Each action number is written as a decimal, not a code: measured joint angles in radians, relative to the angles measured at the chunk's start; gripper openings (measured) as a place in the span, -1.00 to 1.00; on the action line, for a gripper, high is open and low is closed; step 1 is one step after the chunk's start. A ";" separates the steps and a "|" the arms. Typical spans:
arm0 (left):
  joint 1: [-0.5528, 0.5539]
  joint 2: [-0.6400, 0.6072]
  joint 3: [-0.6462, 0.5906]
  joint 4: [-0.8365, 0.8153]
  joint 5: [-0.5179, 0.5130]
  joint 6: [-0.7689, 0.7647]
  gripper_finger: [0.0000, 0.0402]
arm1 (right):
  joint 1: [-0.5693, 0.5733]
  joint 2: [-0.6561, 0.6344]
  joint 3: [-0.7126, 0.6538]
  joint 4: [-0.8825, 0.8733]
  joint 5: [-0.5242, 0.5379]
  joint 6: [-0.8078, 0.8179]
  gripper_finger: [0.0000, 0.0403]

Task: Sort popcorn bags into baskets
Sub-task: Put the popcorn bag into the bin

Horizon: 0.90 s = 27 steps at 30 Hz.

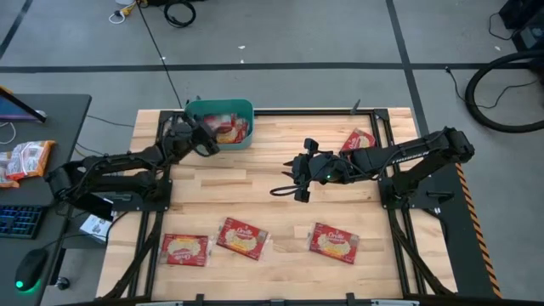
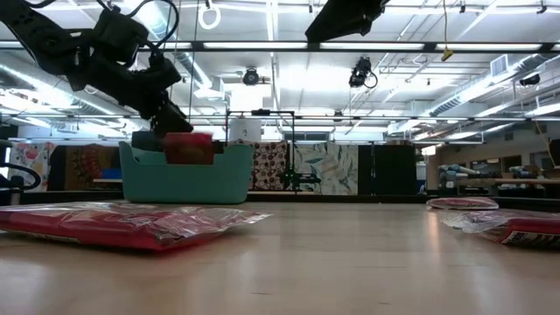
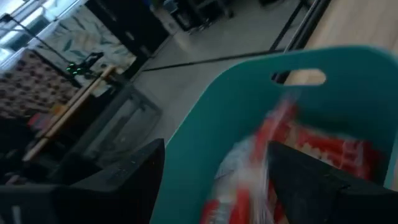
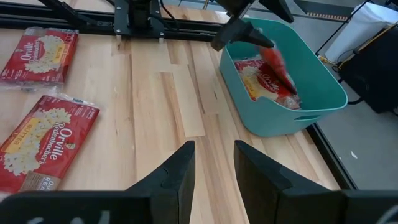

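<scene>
The teal basket (image 1: pixel 219 123) stands at the table's far edge, left of the middle. It holds popcorn bags (image 4: pixel 258 78). One red bag (image 4: pixel 278 67) stands on edge, tilted, its top above the rim (image 2: pixel 186 147). My left gripper (image 4: pixel 245 28) hangs open just above that bag at the basket's near-left rim (image 3: pixel 214 149). My right gripper (image 1: pixel 297 183) hovers open over the table's middle, with nothing between its fingers (image 4: pixel 214 165). Three bags (image 1: pixel 185 248), (image 1: pixel 243 238), (image 1: pixel 334 242) lie flat along the near edge. Another bag (image 1: pixel 357 140) lies at the far right beside the right arm.
Black frame rails run along the table's far edge (image 1: pixel 323 110) and both sides. A dark desk (image 1: pixel 51 119) to the left carries more packets (image 1: pixel 25 160), a keyboard and a mouse. Bare wood (image 1: pixel 255 191) lies between the basket and the near row of bags.
</scene>
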 joint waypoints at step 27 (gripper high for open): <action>-0.110 0.001 0.224 -0.725 -0.039 -0.552 0.15 | -0.001 0.000 0.000 -0.015 -0.019 0.024 -0.42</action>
